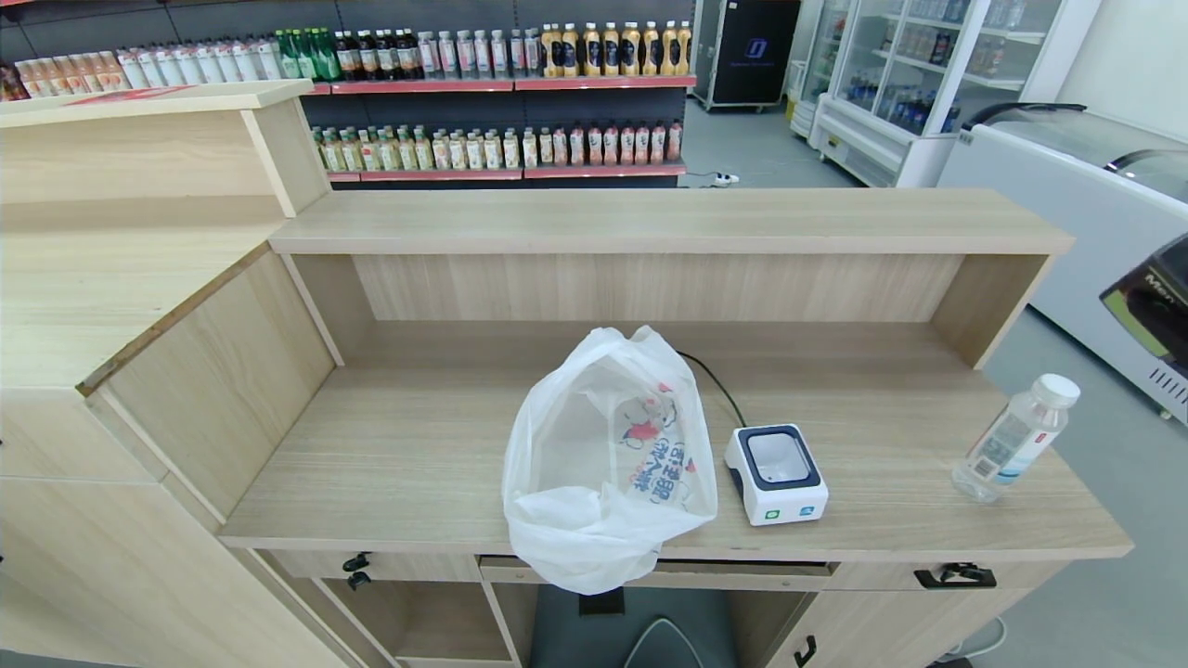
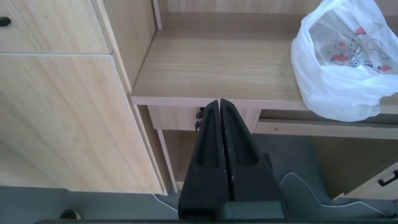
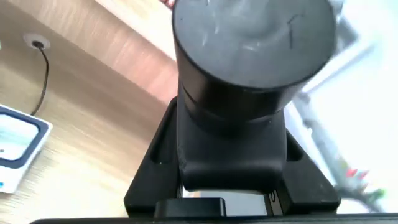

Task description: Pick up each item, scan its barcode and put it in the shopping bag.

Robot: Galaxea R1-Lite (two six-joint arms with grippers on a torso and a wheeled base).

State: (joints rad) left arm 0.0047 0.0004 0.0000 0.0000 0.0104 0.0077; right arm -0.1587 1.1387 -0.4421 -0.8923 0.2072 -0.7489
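- Right hand [image 3: 227, 152] is clamped around a dark canister [image 3: 249, 56], carried beyond the right end of the table [image 1: 418, 445].
- One flat end of the canister faces back toward the wrist, so its long axis seems to run roughly along the hand. The head view catches its dark and green side slanting at the edge.
- The barcode scanner [image 1: 775, 473] sits on the table to this hand's left and lower, its window facing up. A clear water bottle [image 1: 1016, 436] stands near the table's right end, between the hand and the scanner.
- The white shopping bag [image 1: 608, 464] stands open just past the scanner on its far side from this hand, sagging over the table's front edge.
- Left hand [image 2: 219, 107] is pressed shut on nothing, low in front of the table. The bag lies up and to its right.
- Judgement: the right arm is the nearer one and the loaded one. The coming move is a carry leftward and down over the scanner, passing the bottle. I cannot tell where the barcode sits on the canister, so its side may need turning to the window.
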